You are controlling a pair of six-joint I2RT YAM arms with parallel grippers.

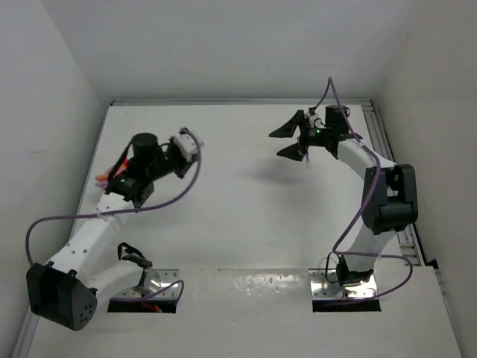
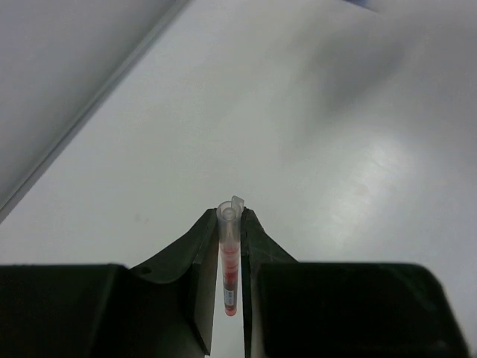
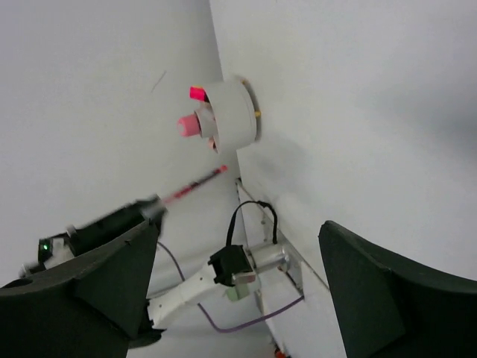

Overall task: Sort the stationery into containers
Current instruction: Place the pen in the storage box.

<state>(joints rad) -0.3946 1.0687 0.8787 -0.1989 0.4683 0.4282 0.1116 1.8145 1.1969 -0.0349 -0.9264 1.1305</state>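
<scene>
The pen (image 2: 229,272) is a thin tube of clear plastic with red ink showing through it and a pale, glassy cap end. The left gripper (image 2: 229,218) pinches it between two matte black, wedge-shaped fingers (image 2: 195,257). From the right wrist view, the pen juts out of that gripper with its red end aimed at the dish (image 3: 237,112), close to it but not touching. The dish is round and shallow with a smooth, pale white wall. It sits on the table (image 2: 335,149) beside the side wall, and stubby pink and red highlighters (image 3: 190,125) poke above its rim. The tabletop is plain, slightly glossy white. The right gripper (image 1: 289,139) hangs over the far side of the table with its dark fingers spread wide, holding nothing.
</scene>
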